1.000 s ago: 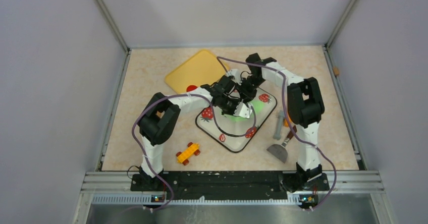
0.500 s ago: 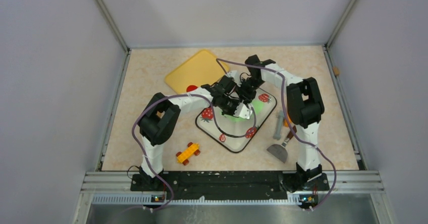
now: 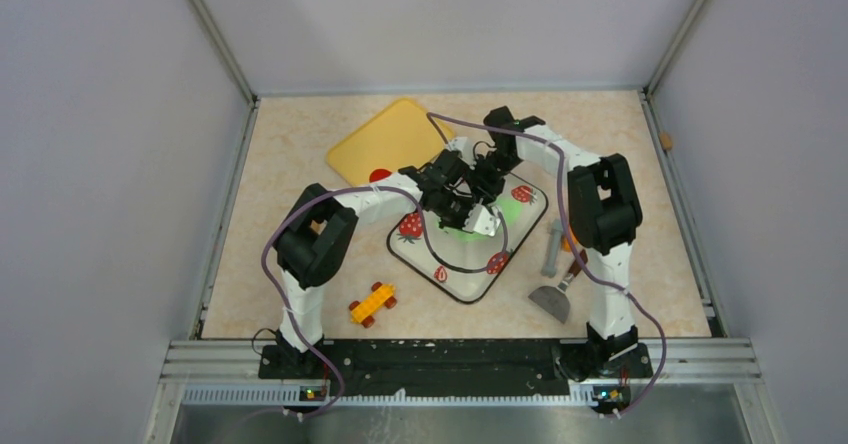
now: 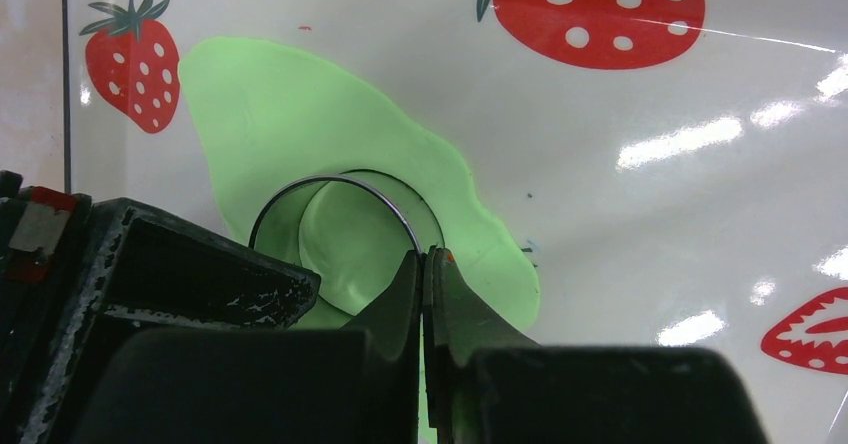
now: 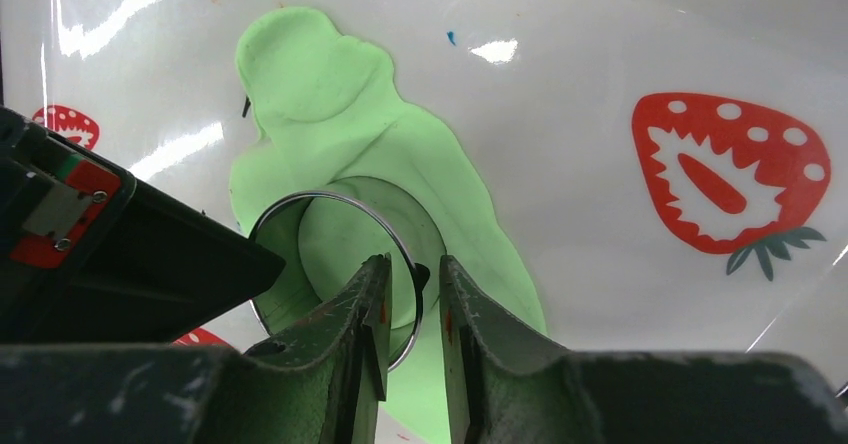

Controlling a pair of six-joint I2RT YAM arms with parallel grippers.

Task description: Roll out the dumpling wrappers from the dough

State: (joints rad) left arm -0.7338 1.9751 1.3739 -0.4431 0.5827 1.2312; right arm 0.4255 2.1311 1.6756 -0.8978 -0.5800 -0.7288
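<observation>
Table (image 3: 300, 164) holds tray (image 3: 385, 139), strawberry mat (image 3: 465, 276), toy (image 3: 371, 303), scraper (image 3: 552, 300).

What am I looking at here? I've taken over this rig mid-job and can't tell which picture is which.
Two robot arms are bolted at the near edge of a table. The wide picture looks down from above and behind them. The two close-ups come from a camera on each wrist. On the table lie a strawberry-print mat, a yellow tray, a toy car and a scraper. Flattened green dough lies on the mat, with a metal ring standing in it. The left gripper is shut, apparently pinching the ring's rim. The right gripper has its jaws slightly apart on either side of that rim, not clamping it.
</observation>
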